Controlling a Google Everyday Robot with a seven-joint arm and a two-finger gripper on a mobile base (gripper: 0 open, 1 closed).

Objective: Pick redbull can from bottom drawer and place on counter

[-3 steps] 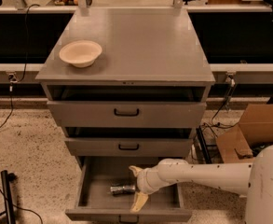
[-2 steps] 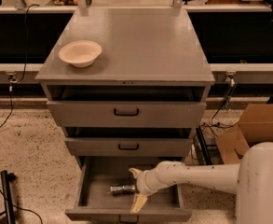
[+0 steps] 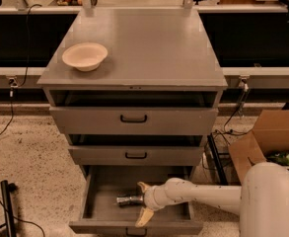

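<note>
Can (image 3: 129, 200) lies on its side on the floor of the bottom drawer (image 3: 100, 183), roughly mid-drawer, long axis running left to right, silvery with darker patches. I see the drawer pulled well out toward the camera, its small dark pull just visible at the front edge. My gripper (image 3: 143, 201) is down inside that drawer at the can's right end, its two cream fingers (image 3: 143, 216) spread wide apart, one toward the back of the drawer and one toward the front, with the can's end sitting between them. Not clamped; I can't tell if either finger touches the can. The white arm (image 3: 208, 196) reaches in from the right, low over the drawer's right side, with the rounded white body filling the bottom right corner. Above, the middle drawer (image 3: 134, 155) and the top drawer (image 3: 134, 120) each stand slightly out, dark gaps over them. The counter (image 3: 149, 43) is flat grey, and a cream bowl (image 3: 85, 56) sits upright near its front left corner. A cardboard box (image 3: 265, 137) stands on the speckled floor (image 3: 30, 157) to the right of the cabinet.
</note>
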